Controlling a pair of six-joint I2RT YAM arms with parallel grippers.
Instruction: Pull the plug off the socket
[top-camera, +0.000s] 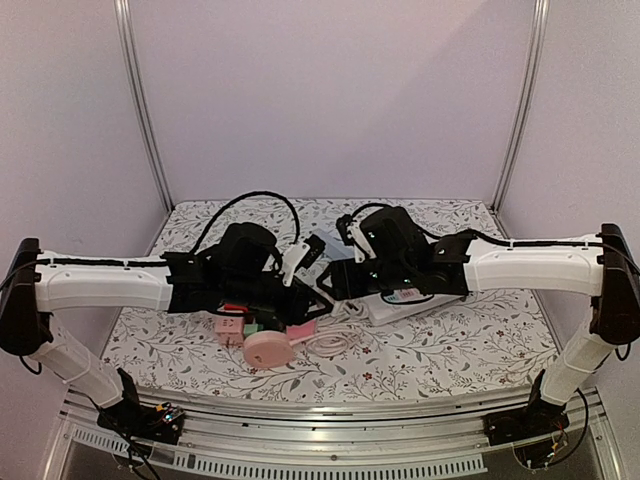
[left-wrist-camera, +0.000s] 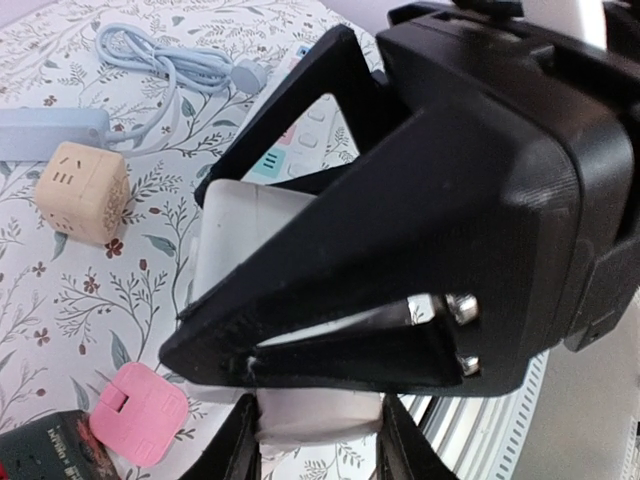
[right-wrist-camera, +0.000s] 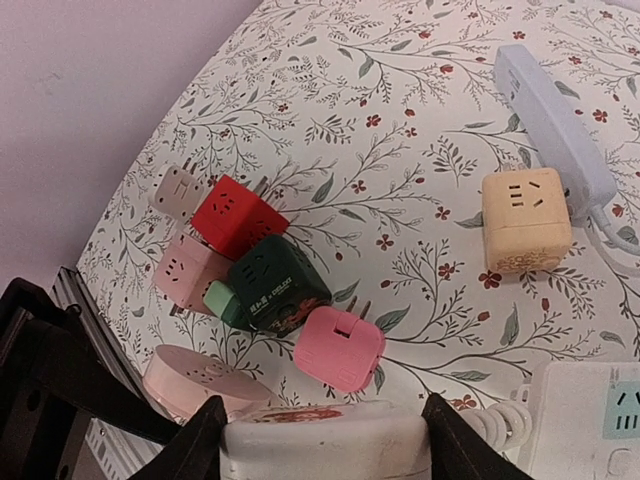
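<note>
A white plug (left-wrist-camera: 320, 415) is pinched between the two black fingers (left-wrist-camera: 235, 450) of my left gripper (left-wrist-camera: 320, 440), low in the left wrist view. It meets a wider white socket block (left-wrist-camera: 250, 225), and my right gripper (left-wrist-camera: 195, 265) is shut across that block from the other side. In the right wrist view the socket (right-wrist-camera: 325, 440), with a red mark on its top, fills the gap of my right gripper (right-wrist-camera: 325, 445). The right gripper's finger hides the joint between plug and socket. From above, both grippers (top-camera: 305, 300) (top-camera: 332, 280) meet over the table's middle.
Below lie a pink flat adapter (right-wrist-camera: 340, 347), a dark green cube (right-wrist-camera: 275, 285), a red cube (right-wrist-camera: 235, 215), a pale pink cube (right-wrist-camera: 185, 270) and a round pink socket (right-wrist-camera: 195, 385). A beige cube (right-wrist-camera: 525, 225), a blue-grey strip (right-wrist-camera: 555, 110) and a white strip (right-wrist-camera: 600, 420) lie farther right.
</note>
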